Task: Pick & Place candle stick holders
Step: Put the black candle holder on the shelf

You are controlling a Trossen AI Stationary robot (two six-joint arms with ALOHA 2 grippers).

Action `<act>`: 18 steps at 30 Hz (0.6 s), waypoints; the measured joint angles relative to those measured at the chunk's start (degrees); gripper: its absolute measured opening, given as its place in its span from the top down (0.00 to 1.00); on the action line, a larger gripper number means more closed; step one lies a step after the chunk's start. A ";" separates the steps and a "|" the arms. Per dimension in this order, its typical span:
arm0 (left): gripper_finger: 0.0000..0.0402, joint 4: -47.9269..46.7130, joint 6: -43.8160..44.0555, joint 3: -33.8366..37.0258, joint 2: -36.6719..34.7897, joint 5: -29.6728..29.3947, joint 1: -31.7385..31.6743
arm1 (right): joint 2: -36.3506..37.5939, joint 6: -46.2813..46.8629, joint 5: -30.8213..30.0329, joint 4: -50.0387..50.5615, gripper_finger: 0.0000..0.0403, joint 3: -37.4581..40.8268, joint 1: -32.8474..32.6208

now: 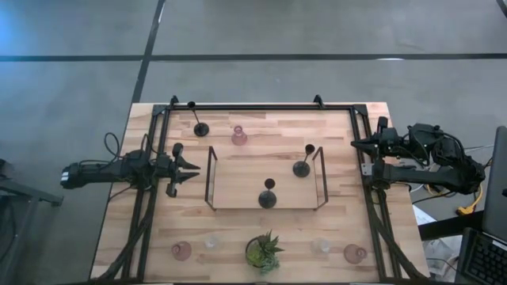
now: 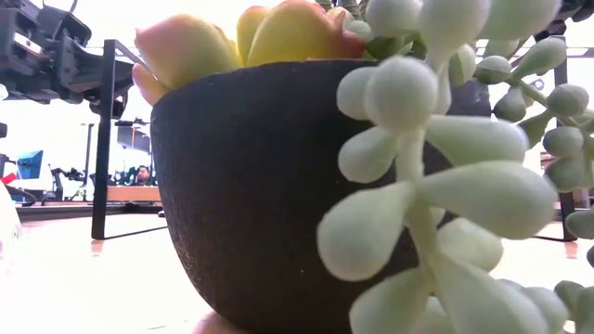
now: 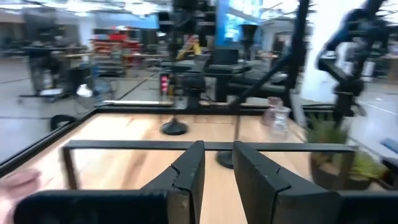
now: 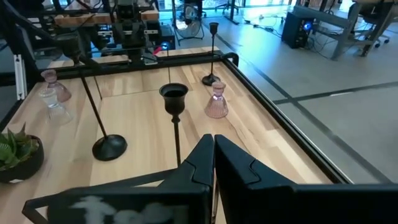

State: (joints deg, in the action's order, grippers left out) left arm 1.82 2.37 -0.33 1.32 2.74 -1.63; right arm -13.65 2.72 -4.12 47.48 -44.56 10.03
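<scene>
Two black candle stick holders (image 1: 303, 166) (image 1: 268, 195) stand on their round bases inside the wire-framed wooden tray (image 1: 210, 178). A third black holder (image 1: 198, 127) stands on the table at the far left. One pink glass holder (image 1: 238, 134) stands at the far side, and two more (image 1: 181, 251) (image 1: 355, 253) stand near the front edge. Two clear glass holders (image 1: 211, 243) (image 1: 321, 245) stand between them. My left gripper (image 1: 195, 169) (image 3: 218, 163) is open and empty, left of the tray. My right gripper (image 1: 354, 144) (image 4: 213, 146) is shut and empty at the table's right edge.
A green potted plant (image 1: 263, 252) stands at the front middle and fills the low view (image 2: 278, 204). A black metal frame (image 1: 253, 107) runs along the table's far, left and right sides. Bare wood lies between the tray and the front row.
</scene>
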 joint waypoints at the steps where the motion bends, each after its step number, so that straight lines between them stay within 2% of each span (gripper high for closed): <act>1: 0.78 0.34 1.29 0.00 0.00 -2.33 0.00 | 0.00 0.00 0.00 0.00 0.98 0.00 0.00; 4: 0.78 3.70 5.29 -0.05 0.00 -10.88 -0.02 | 0.00 -0.02 0.00 0.00 0.98 0.00 -0.01; 6: 0.78 3.82 4.53 -0.76 0.00 -13.85 -0.02 | 0.00 0.02 -0.02 0.00 0.98 0.00 -0.01; 12: 0.78 7.67 -2.12 -6.37 0.11 -15.04 -0.04 | 0.00 0.00 -0.08 0.00 0.98 0.00 0.01; 16: 0.78 3.11 -11.51 -14.04 2.09 -14.38 -0.04 | 0.00 -0.03 -0.12 -0.02 0.98 0.00 -0.01; 18: 0.78 0.03 -13.92 -19.72 4.72 -16.15 -0.04 | 0.00 -0.02 -0.11 -0.02 0.98 0.00 -0.01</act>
State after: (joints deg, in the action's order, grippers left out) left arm 1.84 -11.54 -20.05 6.04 -13.42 -1.67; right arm -13.65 2.70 -4.23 47.46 -44.56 10.02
